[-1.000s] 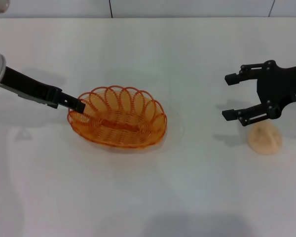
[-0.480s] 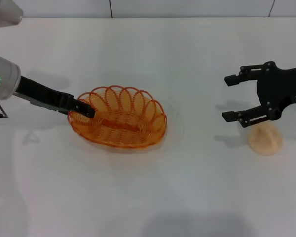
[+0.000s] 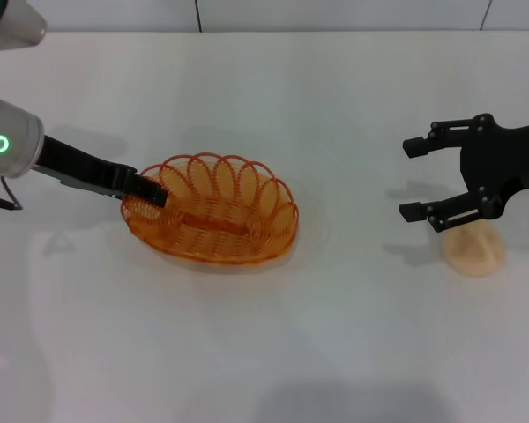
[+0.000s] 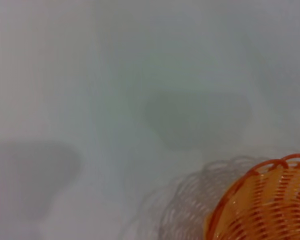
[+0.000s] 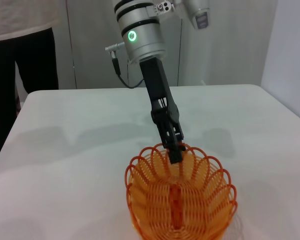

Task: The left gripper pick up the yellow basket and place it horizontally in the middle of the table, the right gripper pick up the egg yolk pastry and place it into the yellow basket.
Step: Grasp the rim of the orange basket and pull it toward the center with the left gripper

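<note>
Yellow basket (image 3: pixel 212 210) sits left of centre on the white table (image 3: pixel 335 335), long axis across. Left gripper (image 3: pixel 150 190) mostly open over its left rim. Far right: right gripper (image 3: pixel 420 179) splayed, empty, above egg yolk pastry (image 3: pixel 474 248), partly hiding its top. Beyond the table, a pale wall (image 5: pixel 230 45).

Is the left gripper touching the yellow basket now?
Touching. In the right wrist view the left gripper is mostly open over the looped rim of the yellow basket; the head view agrees.
</note>
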Available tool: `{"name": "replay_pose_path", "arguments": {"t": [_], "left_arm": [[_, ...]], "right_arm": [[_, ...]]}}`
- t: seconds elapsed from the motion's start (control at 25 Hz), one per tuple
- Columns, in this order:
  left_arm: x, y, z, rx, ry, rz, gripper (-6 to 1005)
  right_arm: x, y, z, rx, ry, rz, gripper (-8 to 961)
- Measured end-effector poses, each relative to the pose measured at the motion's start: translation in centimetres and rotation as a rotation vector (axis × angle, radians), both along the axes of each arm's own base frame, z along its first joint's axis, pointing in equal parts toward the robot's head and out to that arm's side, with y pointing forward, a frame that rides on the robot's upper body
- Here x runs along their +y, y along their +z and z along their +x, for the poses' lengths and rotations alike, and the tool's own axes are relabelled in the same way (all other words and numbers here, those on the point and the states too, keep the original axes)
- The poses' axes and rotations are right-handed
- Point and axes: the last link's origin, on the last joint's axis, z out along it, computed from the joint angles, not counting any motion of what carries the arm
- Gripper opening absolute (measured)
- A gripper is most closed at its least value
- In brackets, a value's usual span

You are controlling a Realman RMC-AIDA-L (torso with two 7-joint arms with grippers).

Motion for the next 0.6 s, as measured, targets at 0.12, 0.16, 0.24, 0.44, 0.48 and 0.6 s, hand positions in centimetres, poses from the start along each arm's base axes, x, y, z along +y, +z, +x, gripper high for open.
{"name": "replay_pose_path", "arguments": {"t": [0.12, 0.16, 0.24, 0.44, 0.48, 0.6], "left_arm": [[0.04, -0.34, 0.14, -0.005, -0.007, 0.003, 587], [0.04, -0.40, 0.20, -0.007, -0.009, 0.003, 568], [0.06, -0.42, 0.31, -0.013, -0.010, 0.004, 530], [-0.07, -0.72, 0.48, -0.021, -0.011, -0.005, 435], [-0.08, -0.73, 0.49, -0.021, -0.011, -0.006, 416], [-0.22, -0.75, 0.33, -0.023, -0.006, -0.007, 250]], "right_arm": [[-0.01, -0.01, 0.02, 0.000, -0.001, 0.000, 857], [-0.01, -0.01, 0.03, 0.000, -0.001, -0.001, 857], [-0.02, -0.01, 0.05, -0.001, -0.002, -0.001, 857], [-0.10, -0.04, 0.17, -0.001, -0.005, -0.002, 856], [-0.13, -0.03, 0.21, -0.001, -0.006, -0.002, 856], [-0.19, 0.01, 0.29, -0.001, -0.007, 0.000, 856]]}}
